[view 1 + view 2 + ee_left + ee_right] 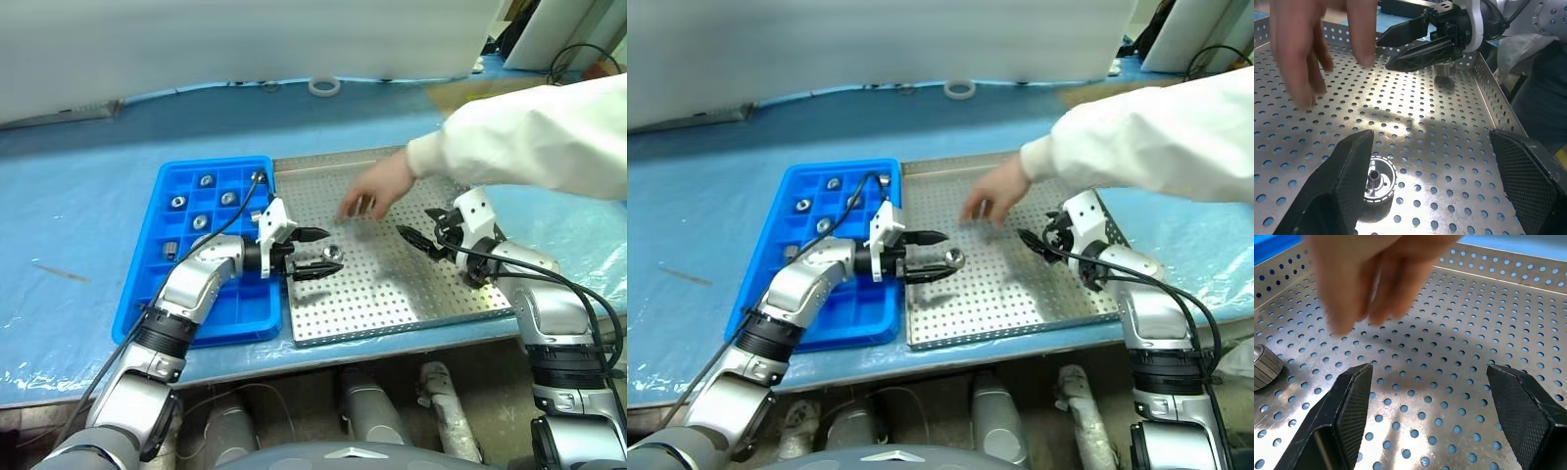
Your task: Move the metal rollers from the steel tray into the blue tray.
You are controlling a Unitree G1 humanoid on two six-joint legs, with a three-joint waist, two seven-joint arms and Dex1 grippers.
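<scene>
Blue tray (147,284) at left on the counter, several rollers already in its compartments. Steel tray (431,318) touching it on the right.

Left tool (315,250): over the steel tray's left part, pointing level toward the right, fingers wide apart, nothing held. Roller (333,253) just off the fingertips, standing on end, bore upward; in the left wrist view, close against the inner face of one finger (1347,166), well clear of the other. Judged: short advance, then closure across the roller's round wall, upright axis kept.

Person's hand (377,186) over the tray centre, fingers down toward the perforated floor; risk of contact during any reach past the roller.

Right tool (421,240): at the tray's right part, aimed left and slightly down, fingers wide apart, empty. Farther from the roller than the left tool.
</scene>
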